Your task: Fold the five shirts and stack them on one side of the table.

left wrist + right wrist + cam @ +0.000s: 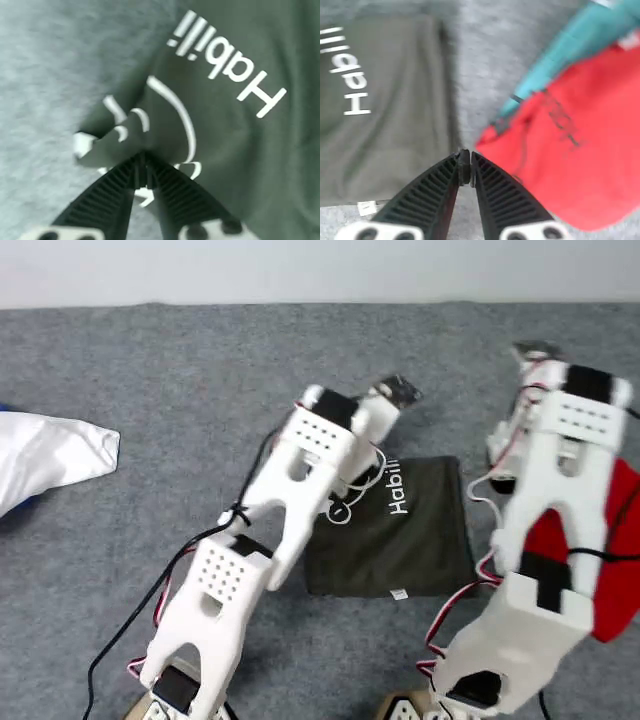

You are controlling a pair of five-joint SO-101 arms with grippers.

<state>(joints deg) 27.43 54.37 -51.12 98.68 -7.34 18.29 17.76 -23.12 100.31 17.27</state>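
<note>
A dark green shirt (400, 530) with white lettering lies folded in the middle of the grey table. My left gripper (142, 162) is shut on a raised fold at the shirt's (235, 130) left edge, close to its white curved print. In the high view the left arm (300, 470) covers that edge. My right gripper (464, 167) is shut with nothing seen between its fingers. It hangs over the strip of table between the dark green shirt (385, 110) and a red shirt (570, 150). The red shirt (622, 540) lies at the right edge, partly under the right arm (555, 500).
A teal shirt (590, 45) lies beyond the red one. At the table's left edge lies a white shirt (50, 455), with a bit of blue cloth (20, 506) showing under it. Bare grey table (200, 370) stretches across the back and left.
</note>
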